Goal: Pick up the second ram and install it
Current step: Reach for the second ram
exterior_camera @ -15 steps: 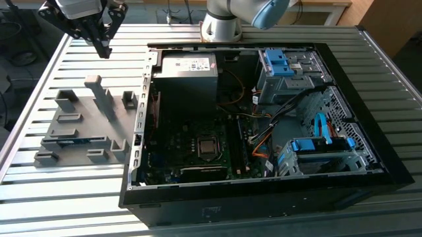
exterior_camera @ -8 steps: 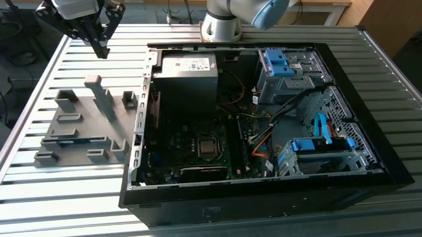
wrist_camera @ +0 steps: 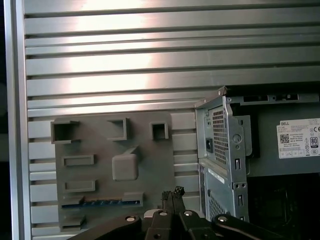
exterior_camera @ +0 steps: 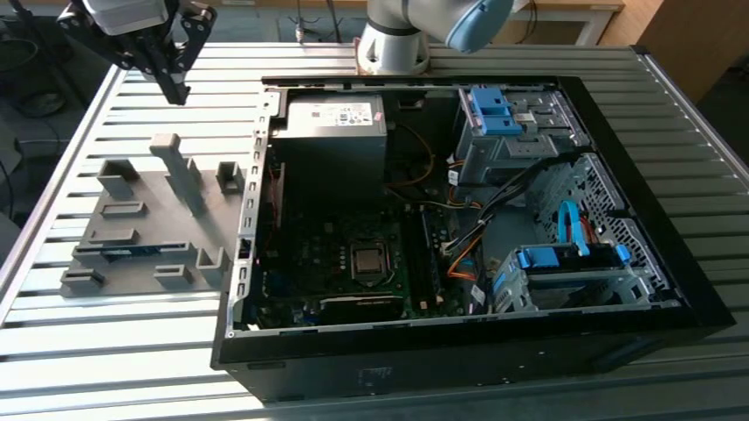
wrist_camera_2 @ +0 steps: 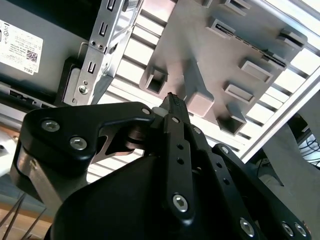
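1. The gripper [exterior_camera: 175, 88] is hanging in the air above the slatted metal table [exterior_camera: 70, 351]. It is raised clear of the grey slotted holder [exterior_camera: 153, 219] and is touching nothing.
2. Its two black fingers are sitting pressed together with no real gap between the tips, and nothing is sitting between them. In the first wrist view the gripper [wrist_camera: 172, 192] is showing over the holder's [wrist_camera: 115, 170] edge that faces the computer case [wrist_camera: 220, 150].
3. In the second wrist view the gripper [wrist_camera_2: 172, 100] is pointing toward the holder [wrist_camera_2: 200, 60], with a raised block of the holder just past its tip.
4. The second ram [exterior_camera: 123, 254] is lying on edge in a long slot of the holder, along the side of the holder farthest from the gripper in the exterior view. It is showing as a thin blue strip.
5. In the first wrist view the ram [wrist_camera: 102, 202] is sitting in that same slot, with both ends held by the holder's small brackets, and is staying apart from the fingertips.
6. The open computer case [exterior_camera: 468, 360] is lying just beside the holder on the table, on the exterior view's right of it.
7. Inside the case, the dark green motherboard [exterior_camera: 339, 263] is lying on the side nearest the holder, with the grey power supply [exterior_camera: 333, 132] next to it.
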{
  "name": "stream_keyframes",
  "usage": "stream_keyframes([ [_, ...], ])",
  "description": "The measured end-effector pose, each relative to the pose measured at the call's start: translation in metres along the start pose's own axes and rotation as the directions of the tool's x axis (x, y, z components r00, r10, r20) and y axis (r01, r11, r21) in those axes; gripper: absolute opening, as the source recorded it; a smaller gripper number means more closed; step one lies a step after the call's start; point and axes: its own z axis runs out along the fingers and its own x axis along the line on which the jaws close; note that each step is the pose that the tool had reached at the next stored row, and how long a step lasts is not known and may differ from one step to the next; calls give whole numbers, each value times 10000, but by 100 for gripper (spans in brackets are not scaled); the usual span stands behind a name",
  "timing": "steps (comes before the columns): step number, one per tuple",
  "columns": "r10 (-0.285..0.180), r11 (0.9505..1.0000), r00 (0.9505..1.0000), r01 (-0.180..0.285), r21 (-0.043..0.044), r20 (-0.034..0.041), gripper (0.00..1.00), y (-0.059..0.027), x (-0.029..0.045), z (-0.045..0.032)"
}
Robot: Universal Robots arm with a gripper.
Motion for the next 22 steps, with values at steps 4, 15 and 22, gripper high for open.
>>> stream_keyframes([
  [4,0,10000,10000,0,0,0,11,-2,29,1],
  [15,-1,10000,10000,1,0,0,11,-9,109,5],
  [22,-1,10000,10000,1,0,0,11,-10,131,5],
])
